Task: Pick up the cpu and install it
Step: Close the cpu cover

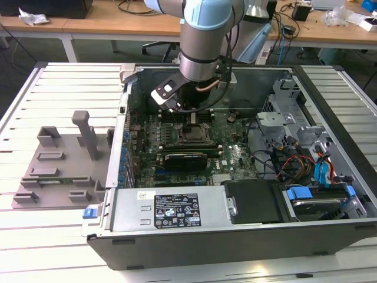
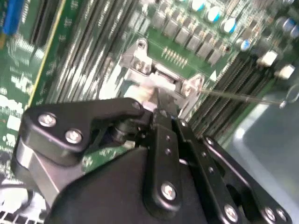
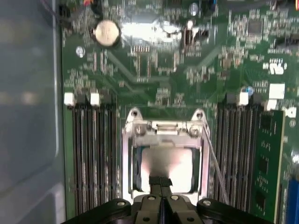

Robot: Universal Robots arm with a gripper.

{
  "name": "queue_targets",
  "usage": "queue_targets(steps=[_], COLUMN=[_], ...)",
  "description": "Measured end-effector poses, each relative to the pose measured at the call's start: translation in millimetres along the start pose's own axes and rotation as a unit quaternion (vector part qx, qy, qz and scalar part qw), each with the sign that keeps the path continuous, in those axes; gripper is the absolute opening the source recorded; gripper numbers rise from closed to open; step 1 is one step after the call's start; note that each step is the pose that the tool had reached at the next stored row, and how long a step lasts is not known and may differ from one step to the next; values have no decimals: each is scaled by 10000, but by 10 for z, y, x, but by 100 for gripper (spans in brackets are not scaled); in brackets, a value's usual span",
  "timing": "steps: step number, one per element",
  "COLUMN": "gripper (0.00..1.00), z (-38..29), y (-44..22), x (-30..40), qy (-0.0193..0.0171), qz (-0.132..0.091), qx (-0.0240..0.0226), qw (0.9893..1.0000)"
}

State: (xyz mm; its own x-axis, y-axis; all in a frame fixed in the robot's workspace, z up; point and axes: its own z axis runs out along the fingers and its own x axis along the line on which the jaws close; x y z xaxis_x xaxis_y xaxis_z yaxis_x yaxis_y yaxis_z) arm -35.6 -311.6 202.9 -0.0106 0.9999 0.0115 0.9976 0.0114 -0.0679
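Note:
The cpu [image 3: 170, 158], a silvery square plate, lies flat inside the metal socket frame [image 3: 163, 128] on the green motherboard [image 3: 154, 70]. In the first wrist view my gripper [image 3: 161, 179] hovers over the cpu's near edge. Its two black fingers are pressed together with nothing visible between them. In the second wrist view the gripper [image 2: 156, 98] tips reach down at the same socket frame [image 2: 140, 60]. From the exterior view, the gripper [image 1: 191, 119] is low inside the open computer case [image 1: 177, 212], right above the socket [image 1: 191, 134].
Memory slots [image 3: 93, 154] flank the socket on both sides, and a thin wire lever [image 3: 212, 154] stands beside it. A grey fixture tray [image 1: 59, 159] sits on the slatted table at the exterior view's left. Drive bays and cables [image 1: 312, 165] fill the case's right part.

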Motion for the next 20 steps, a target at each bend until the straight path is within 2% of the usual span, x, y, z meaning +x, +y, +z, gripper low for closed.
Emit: queue_targets(steps=[3, 8, 15, 20], gripper=[11, 11, 11, 11], z=[-18, -243, -497, -507], y=[15, -3, -20, -21], x=[5, 4, 7, 7], qy=[10, 2, 1, 2], qz=[-7, -6, -7, -7], qx=[-7, 0, 0, 0], qw=[10000, 10000, 10000, 10000])
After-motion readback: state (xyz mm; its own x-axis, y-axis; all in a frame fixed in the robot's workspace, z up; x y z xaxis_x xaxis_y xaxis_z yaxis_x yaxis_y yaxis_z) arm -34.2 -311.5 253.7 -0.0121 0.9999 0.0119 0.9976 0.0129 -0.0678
